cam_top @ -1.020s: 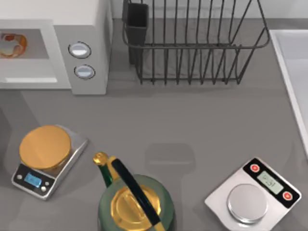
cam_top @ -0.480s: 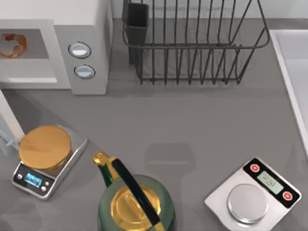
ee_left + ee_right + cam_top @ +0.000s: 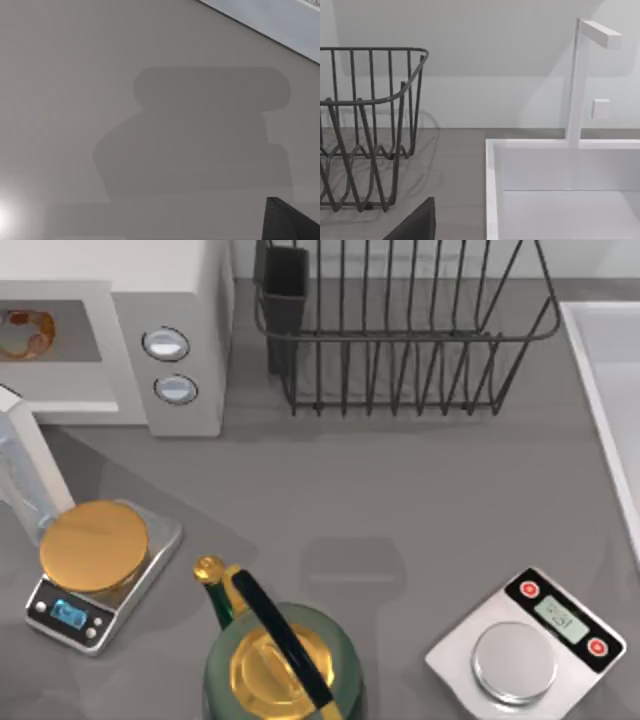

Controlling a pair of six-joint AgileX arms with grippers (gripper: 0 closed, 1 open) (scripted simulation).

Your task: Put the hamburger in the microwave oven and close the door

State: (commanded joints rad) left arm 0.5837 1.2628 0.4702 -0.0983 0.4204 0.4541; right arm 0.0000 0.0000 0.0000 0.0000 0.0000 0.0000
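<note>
The white microwave oven (image 3: pixel 170 300) stands at the table's back left, with two round knobs (image 3: pixel 166 343) on its side panel. The hamburger (image 3: pixel 25 332) lies inside the grey cavity, partly cut off by the picture's left edge. The door (image 3: pixel 25 465) stands ajar at the far left, its free end angled out over the table beside the gold-topped scale. A dark corner of my left gripper (image 3: pixel 289 222) shows against a pale flat surface with a shadow on it. A dark corner of my right gripper (image 3: pixel 416 225) shows near the rack and sink.
A silver scale with a golden disc (image 3: pixel 93 545) sits right next to the door's end. A green kettle with a gold lid (image 3: pixel 280 665) stands at the front. The wire dish rack (image 3: pixel 400 330) is at the back, a second scale (image 3: pixel 525 640) front right, and a white sink (image 3: pixel 610 390) on the right.
The door has swung in from beyond the left edge and now stands further toward the microwave's front. The hamburger has stayed in the cavity.
</note>
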